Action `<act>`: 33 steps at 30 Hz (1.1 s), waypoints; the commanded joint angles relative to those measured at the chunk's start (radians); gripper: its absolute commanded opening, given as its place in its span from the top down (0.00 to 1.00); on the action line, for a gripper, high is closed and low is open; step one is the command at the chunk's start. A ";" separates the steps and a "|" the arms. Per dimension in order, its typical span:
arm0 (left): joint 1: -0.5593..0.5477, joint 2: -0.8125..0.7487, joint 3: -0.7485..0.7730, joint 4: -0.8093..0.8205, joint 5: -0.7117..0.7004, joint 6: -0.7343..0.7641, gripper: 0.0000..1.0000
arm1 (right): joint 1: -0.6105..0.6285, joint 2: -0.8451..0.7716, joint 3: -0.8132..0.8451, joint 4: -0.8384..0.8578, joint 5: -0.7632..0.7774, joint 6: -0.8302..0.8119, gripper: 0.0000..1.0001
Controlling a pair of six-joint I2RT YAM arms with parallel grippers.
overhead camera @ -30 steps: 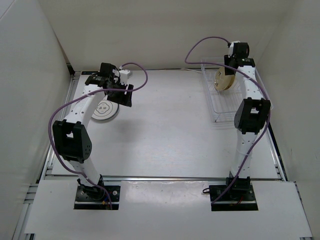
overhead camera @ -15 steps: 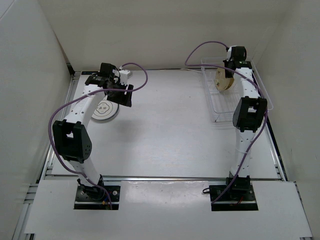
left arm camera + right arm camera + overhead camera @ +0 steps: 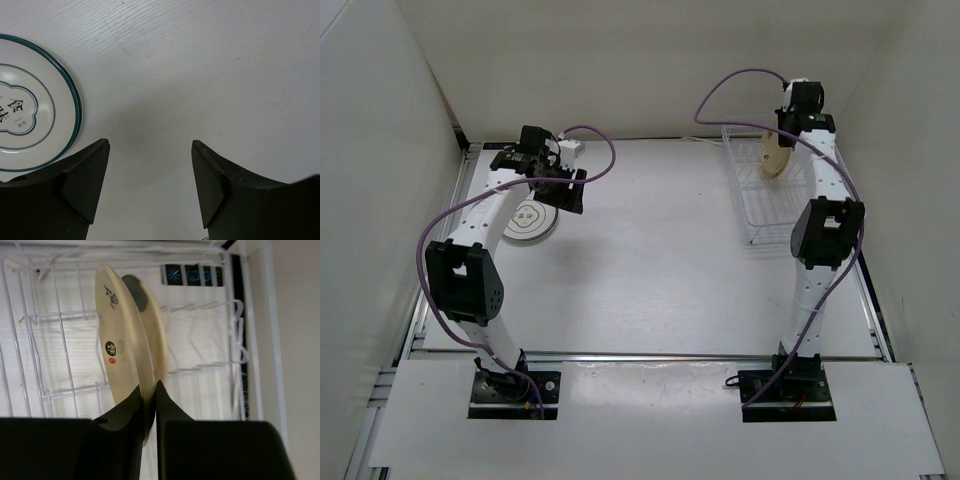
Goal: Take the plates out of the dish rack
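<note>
White surface, one plate unloaded point(image 3: 650, 260): the grey dark-rimmed plate point(image 3: 30, 120) lies flat just beside the left pincer point(image 3: 150, 150), spread wide and empty, while the right pincer point(image 3: 148, 386), clamped on the tan plate's point(image 3: 122, 340) rim, holds it on edge at the dish rack point(image 3: 765, 215), not yet clear of it.

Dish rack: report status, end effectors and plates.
Right end effector shut on tan plate, held on edge over dish rack. Left end effector open, empty, beside grey plate flat on table. No obstruction visible.
</note>
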 commanded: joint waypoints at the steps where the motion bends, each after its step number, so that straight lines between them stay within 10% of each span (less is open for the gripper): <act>1: 0.002 -0.058 0.013 0.002 -0.002 0.009 0.23 | 0.011 -0.216 0.003 0.048 0.010 0.036 0.99; 9: 0.002 -0.231 -0.076 -0.007 -0.034 0.018 0.23 | 0.011 -0.431 -0.161 -0.006 -0.080 0.036 0.99; 16: 0.002 -0.416 -0.232 -0.038 0.039 -0.011 0.20 | 0.011 -0.687 -0.507 -0.125 -0.802 0.119 0.99; 25: 0.002 -0.419 -0.308 -0.145 0.500 -0.034 0.00 | 0.083 -0.804 -0.986 -0.084 -1.496 0.202 0.99; 33: 0.002 -0.260 -0.295 -0.141 0.826 -0.057 0.00 | 0.132 -0.761 -1.025 -0.084 -1.460 0.167 0.99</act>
